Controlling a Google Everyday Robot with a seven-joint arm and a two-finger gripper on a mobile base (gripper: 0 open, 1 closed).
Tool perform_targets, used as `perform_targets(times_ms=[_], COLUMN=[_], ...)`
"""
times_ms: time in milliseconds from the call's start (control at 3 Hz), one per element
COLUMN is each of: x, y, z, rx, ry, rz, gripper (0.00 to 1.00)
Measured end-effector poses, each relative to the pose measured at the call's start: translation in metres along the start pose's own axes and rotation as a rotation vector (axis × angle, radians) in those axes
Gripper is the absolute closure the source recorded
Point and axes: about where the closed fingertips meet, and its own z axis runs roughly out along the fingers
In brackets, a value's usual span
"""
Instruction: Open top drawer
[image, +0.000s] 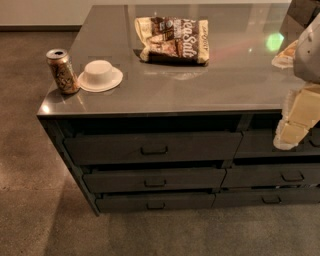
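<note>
Gripper (289, 135) hovers far right, its state unreadable; top drawer (115, 148) looks shut, handle (154, 149) untouched, everything's left to do.

Arm and gripper at the right edge of the view, partly cut off.

The arm (308, 52) enters from the upper right corner as a pale, rounded segment and runs downward along the frame edge. Below it hang cream-coloured, blocky sections, stacked and slightly tilted to the left. The gripper (288, 134) forms the lowest part of this assembly, at mid-height on the right side, pointing down and slightly left. Much of the arm lies outside the frame.
</note>
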Motion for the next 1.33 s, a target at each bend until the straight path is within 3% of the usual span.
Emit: perform_targets(times_ms=[667,1000,1333], x=[0.002,0.008,0.01], y=[-0.001,0.007,0.028], z=[0.003,0.021,0.051], rx=[0.008,0.007,-0.03], ry=[-0.028,-0.065,-0.116], rz=[0.026,0.101,0.144], gripper=[0.0,0.0,0.0])
